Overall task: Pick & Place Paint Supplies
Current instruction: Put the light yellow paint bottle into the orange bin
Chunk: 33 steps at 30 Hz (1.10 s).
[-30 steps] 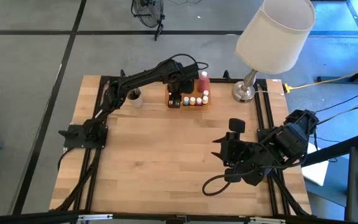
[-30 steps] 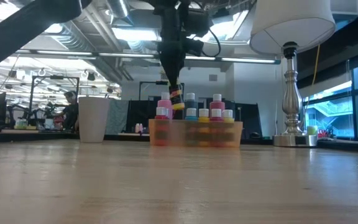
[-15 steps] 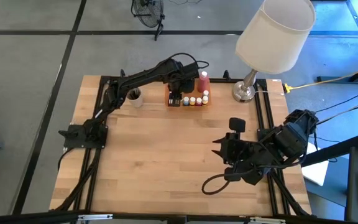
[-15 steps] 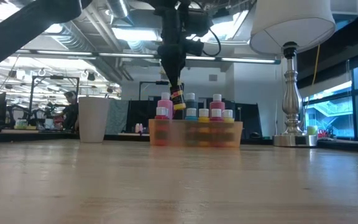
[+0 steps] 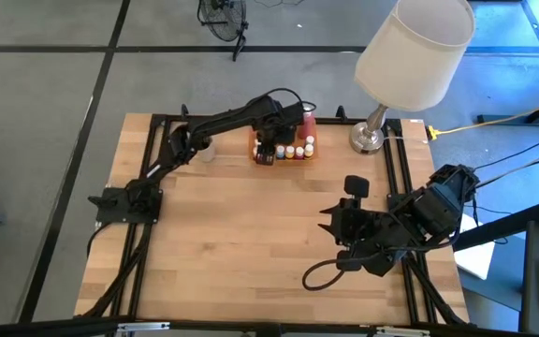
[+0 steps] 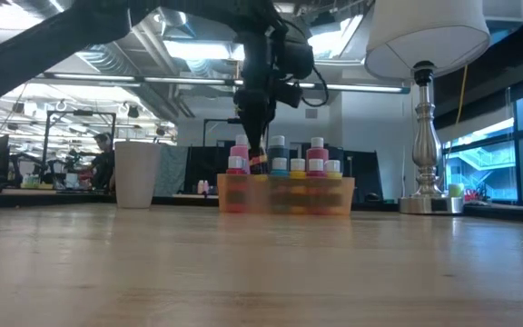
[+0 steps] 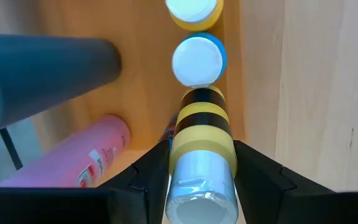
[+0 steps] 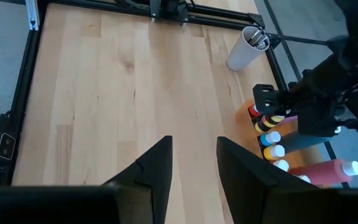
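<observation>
My left gripper (image 5: pixel 266 150) points down over the orange tray (image 5: pixel 284 158) at the table's far side, shut on a small yellow-and-black striped pot (image 7: pixel 201 146) with a pale lid. In the tray stand a pink bottle (image 7: pixel 73 165), a grey bottle (image 7: pixel 42 68) and small pots with white lids (image 7: pixel 197 57). The low view shows white-capped bottles (image 6: pixel 316 153) upright in the tray (image 6: pixel 284 195). My right gripper (image 8: pixel 193 168) hangs open over the table's right near part, nothing between its fingers. My left gripper pinches the striped pot's upper body, just under the lid (image 7: pixel 202 171), between its two fingers (image 7: pixel 151 177). The fingers come from above, pointing down. The pot stands upright with its lower end (image 6: pixel 259 167) down among the tray's pots; whether it rests on the tray, I cannot tell.
A beige cup (image 8: pixel 244 48) holding thin dark brushes (image 8: pixel 257 39) stands left of the tray. A lamp with a metal base (image 5: pixel 368 139) and a wide white shade (image 5: pixel 415 47) stands right of the tray. Bare wood (image 5: pixel 251 225) fills the table's middle and near side.
My left gripper has gone down with the striped pot, still shut on it, so that the pot now sits low among the bottles in the tray instead of above their caps.
</observation>
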Motion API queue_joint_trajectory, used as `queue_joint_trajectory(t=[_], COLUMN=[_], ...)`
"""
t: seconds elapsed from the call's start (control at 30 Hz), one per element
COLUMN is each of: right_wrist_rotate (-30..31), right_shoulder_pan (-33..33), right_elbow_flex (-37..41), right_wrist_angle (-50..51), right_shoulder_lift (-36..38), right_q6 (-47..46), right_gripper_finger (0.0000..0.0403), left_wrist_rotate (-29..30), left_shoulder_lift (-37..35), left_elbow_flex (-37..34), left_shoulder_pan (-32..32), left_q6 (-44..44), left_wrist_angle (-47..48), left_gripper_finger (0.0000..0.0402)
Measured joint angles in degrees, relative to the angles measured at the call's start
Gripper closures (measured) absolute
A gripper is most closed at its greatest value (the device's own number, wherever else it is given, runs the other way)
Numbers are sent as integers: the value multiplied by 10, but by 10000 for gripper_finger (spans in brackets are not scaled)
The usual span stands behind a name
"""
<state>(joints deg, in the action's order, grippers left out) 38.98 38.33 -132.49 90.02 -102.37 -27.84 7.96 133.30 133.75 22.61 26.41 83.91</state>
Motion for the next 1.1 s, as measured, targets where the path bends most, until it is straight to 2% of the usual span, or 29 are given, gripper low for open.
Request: queue_joint_trajectory(t=[0.3,0.53,0.63,0.9,1.1], right_wrist_rotate=[0,0,0,0,0], right_shoulder_pan=[0,-3,-3,-5,-8], right_elbow_flex=[0,0,0,0,0], right_wrist_angle=[0,0,0,0,0], right_shoulder_lift=[0,0,0,0,0], right_q6=[4,4,4,4,6], right_gripper_finger=[275,275,275,275,275], left_wrist_rotate=[-20,-21,-41,-34,-57], left_shoulder_lift=[33,32,32,31,31], left_elbow_flex=[0,0,-3,-12,-12], left_shoulder_pan=[0,2,7,8,9], left_q6=[9,23,21,24,18], left_wrist_angle=[-2,-19,-20,-15,-14], left_gripper_finger=[254,254,254,254,249])
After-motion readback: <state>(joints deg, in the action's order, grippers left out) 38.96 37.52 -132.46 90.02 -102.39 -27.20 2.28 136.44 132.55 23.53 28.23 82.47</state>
